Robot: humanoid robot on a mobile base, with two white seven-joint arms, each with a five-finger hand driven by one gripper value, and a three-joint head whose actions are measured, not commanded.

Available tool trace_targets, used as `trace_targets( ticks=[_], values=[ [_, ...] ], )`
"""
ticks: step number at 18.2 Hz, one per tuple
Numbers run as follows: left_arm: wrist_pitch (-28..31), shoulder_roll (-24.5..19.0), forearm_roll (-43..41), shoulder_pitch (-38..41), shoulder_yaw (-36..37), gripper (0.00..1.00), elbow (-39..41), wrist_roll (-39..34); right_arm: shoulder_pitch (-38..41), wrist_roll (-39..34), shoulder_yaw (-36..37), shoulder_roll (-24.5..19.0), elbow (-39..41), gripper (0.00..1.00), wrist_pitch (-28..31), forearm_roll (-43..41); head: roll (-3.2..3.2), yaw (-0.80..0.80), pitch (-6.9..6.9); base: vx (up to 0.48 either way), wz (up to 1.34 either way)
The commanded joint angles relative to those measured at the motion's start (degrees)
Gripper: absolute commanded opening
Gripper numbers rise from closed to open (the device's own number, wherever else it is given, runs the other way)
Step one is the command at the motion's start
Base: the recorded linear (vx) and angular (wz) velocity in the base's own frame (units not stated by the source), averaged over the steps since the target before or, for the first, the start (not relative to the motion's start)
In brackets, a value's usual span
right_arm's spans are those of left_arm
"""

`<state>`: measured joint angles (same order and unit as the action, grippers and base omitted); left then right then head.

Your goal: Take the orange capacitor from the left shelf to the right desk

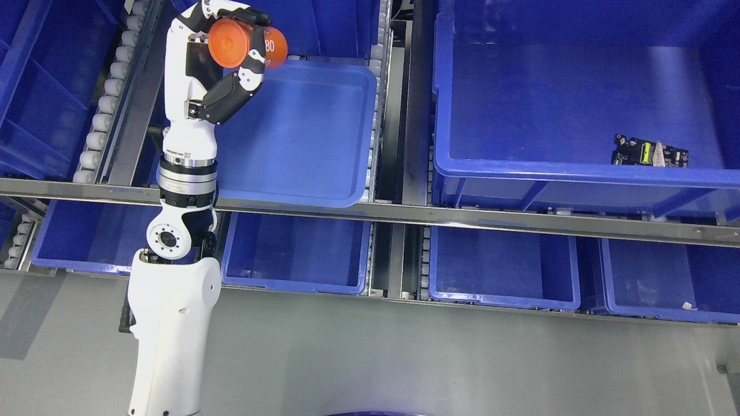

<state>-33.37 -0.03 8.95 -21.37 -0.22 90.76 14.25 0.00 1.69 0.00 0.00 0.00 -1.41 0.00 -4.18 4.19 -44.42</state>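
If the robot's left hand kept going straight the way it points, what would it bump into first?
Probably the blue bin at the top. The left hand, holding the orange capacitor, points up the picture toward it. Depth is hard to judge, so it might pass above.

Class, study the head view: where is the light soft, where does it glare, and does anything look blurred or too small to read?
Head view: even, soft light; a pale sheen on the large blue bin; the left hand and orange capacitor are sharp; the circuit board is too small to read.
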Motion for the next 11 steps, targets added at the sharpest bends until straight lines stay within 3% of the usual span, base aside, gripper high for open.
trace_targets(
  ticks=[1,11],
  values=[
    [0.06,-0.97,0.36,0.02,-0.39,0.01,0.21,0.07,1.14,-0.02,0.7,1.0,1.0,1.0,0.0,0.26,0.0,0.0,0.0,0.0,0.0],
    [0.15,-0.97,0.36,-0.07,0.22,0.01,0.12,0.16,1.14,-0.02,0.7,1.0,1.0,1.0,0.0,0.26,0.0,0.0,0.0,0.0,0.0]
  ],
)
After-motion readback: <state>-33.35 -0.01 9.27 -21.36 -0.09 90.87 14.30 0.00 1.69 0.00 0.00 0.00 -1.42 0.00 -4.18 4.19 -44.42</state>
